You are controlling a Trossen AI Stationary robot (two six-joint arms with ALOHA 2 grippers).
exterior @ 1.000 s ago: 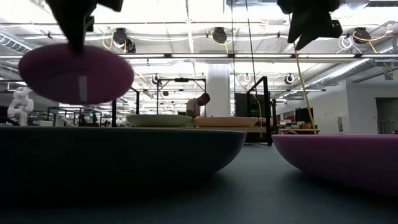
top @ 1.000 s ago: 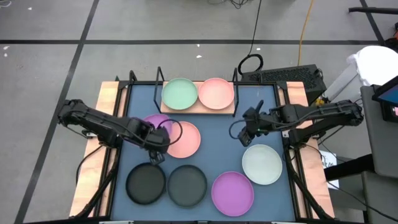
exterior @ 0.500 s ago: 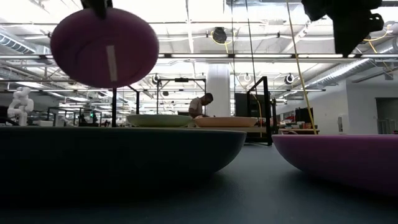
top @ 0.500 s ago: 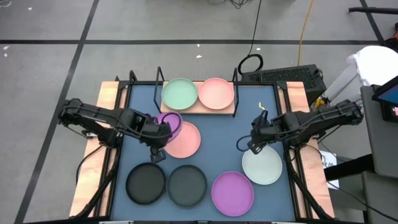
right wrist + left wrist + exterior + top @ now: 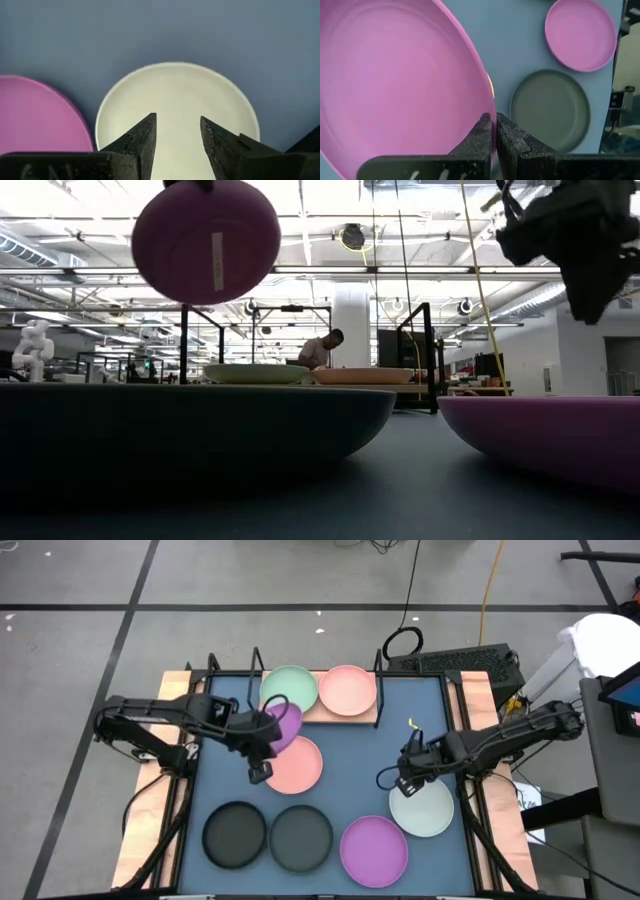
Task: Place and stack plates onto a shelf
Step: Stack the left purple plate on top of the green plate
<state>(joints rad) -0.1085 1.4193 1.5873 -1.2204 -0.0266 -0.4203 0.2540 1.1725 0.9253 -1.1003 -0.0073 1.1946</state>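
High view: the left gripper [image 5: 268,730] carries a purple plate [image 5: 284,727] tilted, just short of the shelf [image 5: 318,712]. Left wrist view: jaws pinch its rim. Right wrist view: right gripper [image 5: 177,137] jaws, apart and seemingly empty, hover over the whitish plate [image 5: 176,107].

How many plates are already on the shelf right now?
2: the mint green plate and a pink plate sit side by side on the shelf. The left gripper holds a purple plate near it; anything under those two would be hidden.
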